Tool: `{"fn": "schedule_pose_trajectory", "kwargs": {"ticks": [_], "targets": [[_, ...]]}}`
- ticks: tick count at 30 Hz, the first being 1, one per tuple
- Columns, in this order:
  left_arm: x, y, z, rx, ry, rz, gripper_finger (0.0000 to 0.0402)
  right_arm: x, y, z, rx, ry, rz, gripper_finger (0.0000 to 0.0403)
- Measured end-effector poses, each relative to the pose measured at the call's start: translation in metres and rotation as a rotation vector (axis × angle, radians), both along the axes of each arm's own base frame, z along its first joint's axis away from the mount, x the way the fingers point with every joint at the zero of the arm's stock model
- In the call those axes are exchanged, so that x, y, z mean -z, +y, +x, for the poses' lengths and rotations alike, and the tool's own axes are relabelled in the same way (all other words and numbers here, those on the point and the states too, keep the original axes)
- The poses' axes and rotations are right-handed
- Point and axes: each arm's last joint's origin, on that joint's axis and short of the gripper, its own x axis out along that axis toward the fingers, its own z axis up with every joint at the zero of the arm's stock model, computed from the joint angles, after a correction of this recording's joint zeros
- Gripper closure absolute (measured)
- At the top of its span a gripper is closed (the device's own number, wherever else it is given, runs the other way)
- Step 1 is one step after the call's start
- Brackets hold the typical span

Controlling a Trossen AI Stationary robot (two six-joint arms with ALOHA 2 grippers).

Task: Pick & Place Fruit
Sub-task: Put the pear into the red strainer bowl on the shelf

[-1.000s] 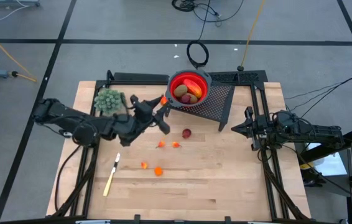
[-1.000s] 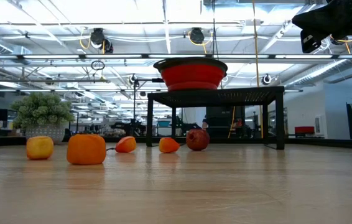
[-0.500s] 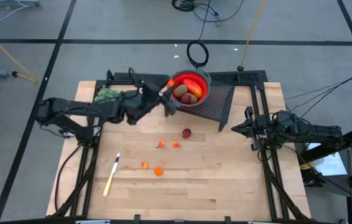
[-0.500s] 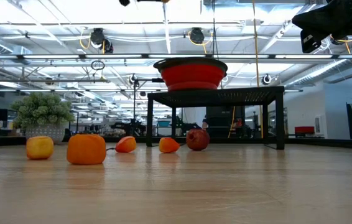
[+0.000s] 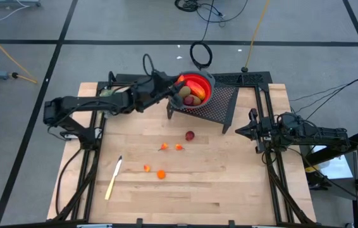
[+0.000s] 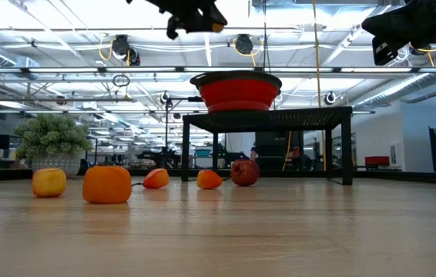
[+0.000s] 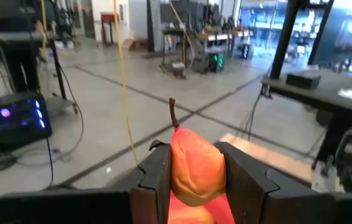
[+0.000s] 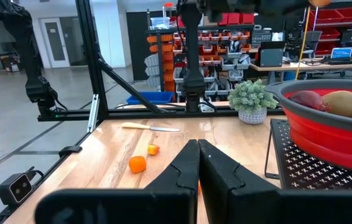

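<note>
Left tool moved sideways to red bowl, pinching orange fruit, right tool pressed together, unmoved.

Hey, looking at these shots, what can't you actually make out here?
- High view: what the left pincer holds at the red bowl rim; too small, hidden by the arm.
- Low view: the red bowl's contents; its wall hides them.
- Left wrist view: the bottom of the held orange fruit; cut off by the edge.
- Right wrist view: the bowl's far side; cut off by the edge.
</note>
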Motion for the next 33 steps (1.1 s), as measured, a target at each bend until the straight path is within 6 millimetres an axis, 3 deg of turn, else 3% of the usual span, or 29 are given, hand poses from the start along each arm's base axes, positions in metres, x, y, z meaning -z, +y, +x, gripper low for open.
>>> {"fn": "schedule_pose_trajectory", "kwargs": {"ticks": [9,16,33], "targets": [[0.028,0.023,0.014,0.067,0.063,-0.068,0.0286,0.0,0.0,0.0,0.004,0.001,0.0,0.0403],[0.053,0.03,0.02,0.12,0.162,-0.176,0.0286,0.0,0.0,0.0,0.004,0.001,0.0,0.0403],[0.064,0.03,0.015,0.121,0.269,-0.25,0.0286,0.0,0.0,0.0,0.003,0.001,0.004,0.0403]]}}
